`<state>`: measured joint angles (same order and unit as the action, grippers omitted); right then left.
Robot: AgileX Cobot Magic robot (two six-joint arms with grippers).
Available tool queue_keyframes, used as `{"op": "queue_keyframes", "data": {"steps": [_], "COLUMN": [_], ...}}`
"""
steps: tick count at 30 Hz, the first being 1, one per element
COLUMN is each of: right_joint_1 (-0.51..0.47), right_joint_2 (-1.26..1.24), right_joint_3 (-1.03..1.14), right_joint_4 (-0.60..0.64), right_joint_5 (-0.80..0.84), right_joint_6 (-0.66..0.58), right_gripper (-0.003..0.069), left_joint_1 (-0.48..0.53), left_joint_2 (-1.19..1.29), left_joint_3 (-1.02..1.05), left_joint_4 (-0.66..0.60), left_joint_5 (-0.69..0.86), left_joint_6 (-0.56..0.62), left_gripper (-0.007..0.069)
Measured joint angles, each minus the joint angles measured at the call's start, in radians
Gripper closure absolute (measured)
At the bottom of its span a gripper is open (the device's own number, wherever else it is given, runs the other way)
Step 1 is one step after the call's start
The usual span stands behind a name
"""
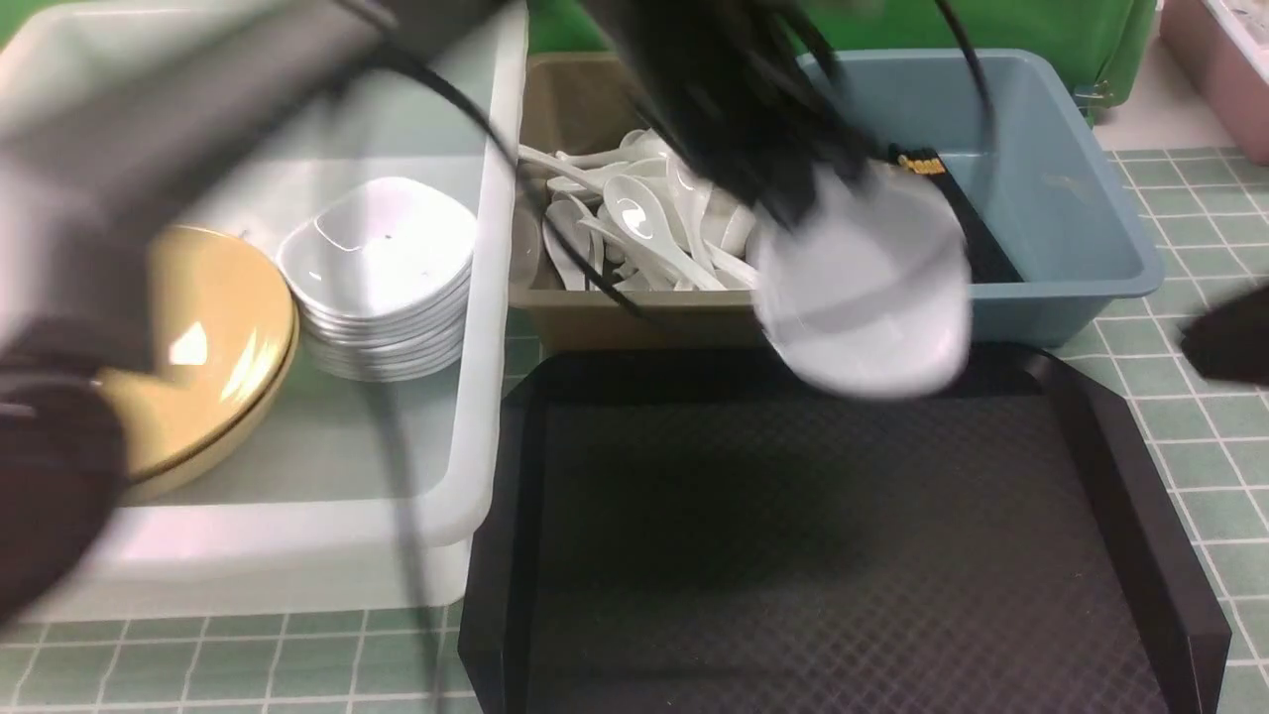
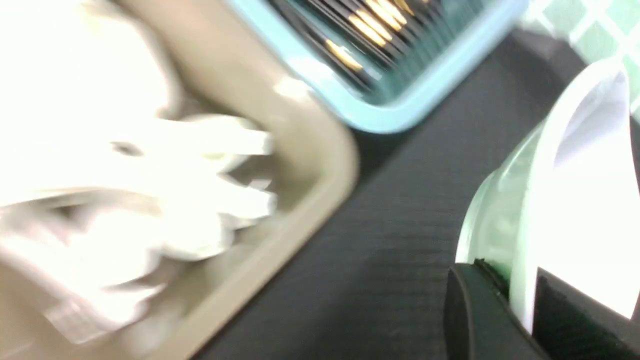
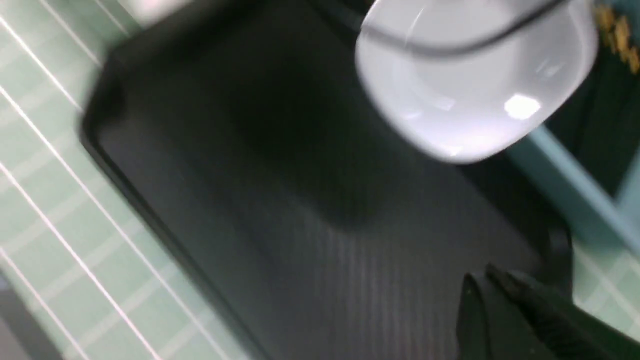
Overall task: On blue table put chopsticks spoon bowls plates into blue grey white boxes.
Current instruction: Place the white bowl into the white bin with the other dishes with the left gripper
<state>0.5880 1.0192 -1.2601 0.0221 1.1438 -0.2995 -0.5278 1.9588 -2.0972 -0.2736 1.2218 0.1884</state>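
My left gripper [image 1: 798, 203] reaches across from the left and is shut on the rim of a small white plate [image 1: 865, 293], held blurred above the far edge of the black tray. The left wrist view shows the jaws [image 2: 522, 295] clamped on the plate's edge [image 2: 575, 200]. The plate also shows in the right wrist view [image 3: 475, 80]. My right gripper [image 1: 1229, 342] hangs at the right edge; its fingers [image 3: 480, 300] lie together, holding nothing. The white box [image 1: 486, 377] holds a tan bowl [image 1: 208, 347] and a stack of plates [image 1: 382, 273]. Spoons [image 1: 634, 223] fill the grey box [image 1: 615, 322]. Chopsticks [image 1: 977, 228] lie in the blue box [image 1: 1081, 198].
The black diamond-textured tray [image 1: 793, 555] lies in front of the grey and blue boxes on the blue tiled table [image 1: 1190, 476]. A green bin [image 1: 1041, 30] stands behind the blue box, and a pink box [image 1: 1219, 69] is at the far right.
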Motion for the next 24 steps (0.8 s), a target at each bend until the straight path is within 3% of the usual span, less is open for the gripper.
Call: {"op": "queue_keyframes", "data": {"steps": [8,12,19,24], "right_joint_1": [0.171,0.290,0.331,0.331], "right_joint_2": [0.217,0.357,0.467,0.491], "right_joint_3": [-0.162,-0.278,-0.374,-0.380], "right_joint_4": [0.066,0.072,0.071,0.058], "right_joint_5": [-0.051,-0.058,-0.060,-0.062], "right_joint_6": [-0.073,-0.105,-0.126,-0.127], "right_gripper": [0.0610,0.0610,0.0607,0.0606], "left_joint_1": [0.257,0.442,0.644,0.680], "left_joint_2": [-0.184,-0.279,-0.335,-0.302], "left_joint_3": [0.066,0.213,0.440,0.569], "left_joint_4": [0.000,0.007,-0.045,-0.123], "left_joint_5": [0.031,0.032,-0.090,-0.247], "left_joint_6": [0.021,0.042,0.056,0.079], "left_gripper": [0.0619,0.0619,0.0619,0.0619]}}
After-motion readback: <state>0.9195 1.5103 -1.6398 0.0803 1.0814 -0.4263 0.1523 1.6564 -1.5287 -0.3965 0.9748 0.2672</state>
